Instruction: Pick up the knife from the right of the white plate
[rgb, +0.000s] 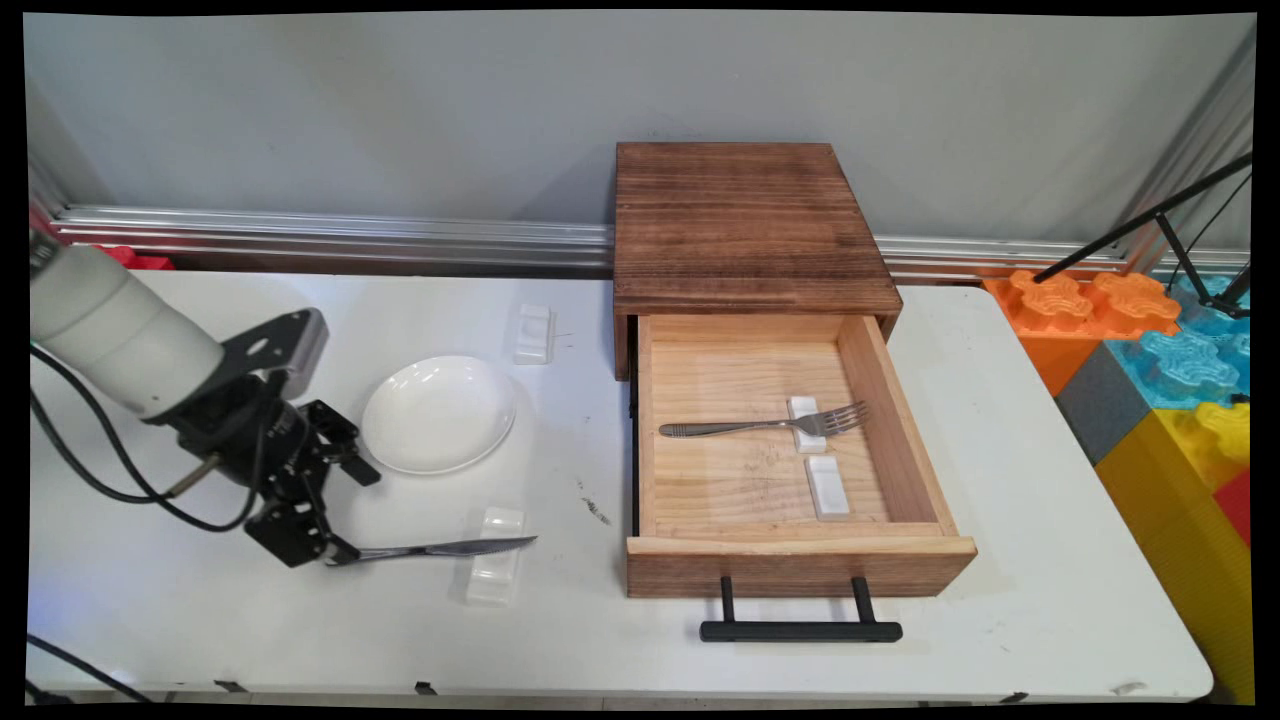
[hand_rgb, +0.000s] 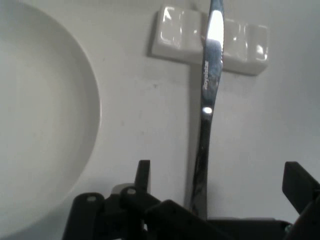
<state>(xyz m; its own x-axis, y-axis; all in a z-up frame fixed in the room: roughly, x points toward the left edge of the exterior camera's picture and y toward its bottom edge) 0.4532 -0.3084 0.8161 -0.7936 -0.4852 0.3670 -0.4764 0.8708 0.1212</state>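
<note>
A steel knife (rgb: 440, 548) lies on the table at the near left, its blade resting across a small white rest (rgb: 495, 570). My gripper (rgb: 350, 512) is low over the knife's handle end and open. In the hand view the knife handle (hand_rgb: 204, 150) runs up between the two spread fingers (hand_rgb: 143, 175), closer to the left one, and neither finger touches it. The blade crosses the white rest (hand_rgb: 175, 32) at the top. A white plate (rgb: 438, 413) sits just beyond the gripper, and the plate (hand_rgb: 40, 125) fills the left of the hand view.
A wooden box (rgb: 745, 225) stands at the back with its drawer (rgb: 905, 420) pulled out; inside it a fork (rgb: 770, 425) lies on a white rest, with another rest (rgb: 827, 487) beside it. A further white rest (rgb: 533, 333) lies behind the plate. Coloured foam blocks (rgb: 1160, 370) border the table's right edge.
</note>
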